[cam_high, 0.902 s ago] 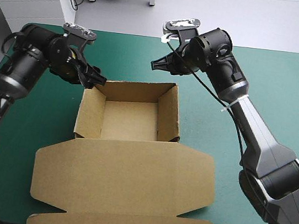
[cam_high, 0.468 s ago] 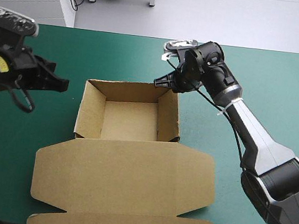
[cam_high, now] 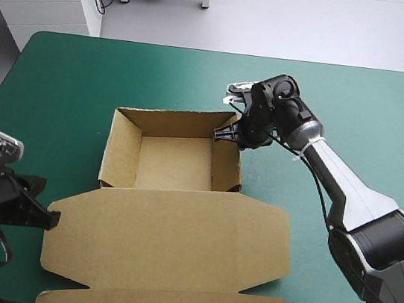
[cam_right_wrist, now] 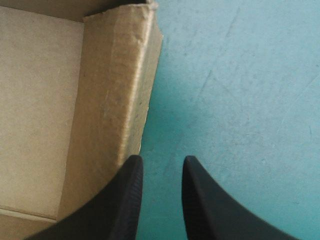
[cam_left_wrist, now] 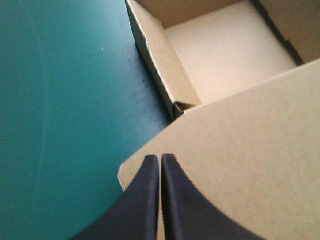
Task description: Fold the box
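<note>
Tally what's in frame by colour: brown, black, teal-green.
Brown: 1, the box
Black: 2, the left claw and the right claw
Teal-green: 1, the table cover
Total: 4

The box (cam_high: 171,211) lies mid-worktop (cam_high: 374,108), its tray (cam_high: 174,164) behind, its lid (cam_high: 174,242) flat in front; right gripper (cam_high: 222,133) at the tray's far right corner, left gripper (cam_high: 52,217) at the lid's left edge.
</note>
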Robot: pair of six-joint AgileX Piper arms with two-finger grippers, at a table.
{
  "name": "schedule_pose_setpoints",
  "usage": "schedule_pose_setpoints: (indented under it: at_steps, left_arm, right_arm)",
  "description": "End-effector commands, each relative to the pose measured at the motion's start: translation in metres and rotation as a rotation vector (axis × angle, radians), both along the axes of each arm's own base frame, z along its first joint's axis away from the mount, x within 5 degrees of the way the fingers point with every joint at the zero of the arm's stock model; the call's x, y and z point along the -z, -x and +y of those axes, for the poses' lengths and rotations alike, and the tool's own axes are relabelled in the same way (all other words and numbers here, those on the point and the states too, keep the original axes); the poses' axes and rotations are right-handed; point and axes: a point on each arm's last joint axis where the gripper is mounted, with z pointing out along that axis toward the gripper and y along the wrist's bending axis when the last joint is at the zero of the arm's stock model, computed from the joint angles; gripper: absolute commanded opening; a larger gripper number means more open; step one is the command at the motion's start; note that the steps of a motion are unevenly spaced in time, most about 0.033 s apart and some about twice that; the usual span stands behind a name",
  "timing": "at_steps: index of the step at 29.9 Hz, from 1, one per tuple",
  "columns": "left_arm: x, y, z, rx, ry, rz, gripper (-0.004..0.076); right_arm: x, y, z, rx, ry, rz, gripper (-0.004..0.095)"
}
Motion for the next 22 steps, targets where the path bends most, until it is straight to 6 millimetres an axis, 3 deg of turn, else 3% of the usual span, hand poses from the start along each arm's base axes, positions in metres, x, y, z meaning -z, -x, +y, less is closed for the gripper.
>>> schedule_pose_setpoints:
  at_steps: [1, 7, 14, 22]
  left_arm:
    - [0.022, 0.012, 0.003, 0.003, -0.007, 0.045, -0.0008]
    - [0.05, 0.023, 0.007, -0.004, -0.014, 0.088, -0.0008]
    - [0.056, 0.025, 0.007, -0.004, -0.02, 0.107, -0.0008]
    - [0.057, 0.025, 0.011, -0.041, -0.046, 0.113, -0.0008]
  right_arm:
    - [-0.032, 0.007, -0.004, -0.006, -0.072, -0.088, 0.0256]
    - [-0.042, 0.005, -0.012, 0.001, -0.005, -0.133, 0.0253]
    - [-0.074, 0.007, -0.01, 0.007, -0.088, -0.198, 0.0252]
    - [-0.067, 0.011, -0.002, -0.001, -0.158, -0.131, 0.0252]
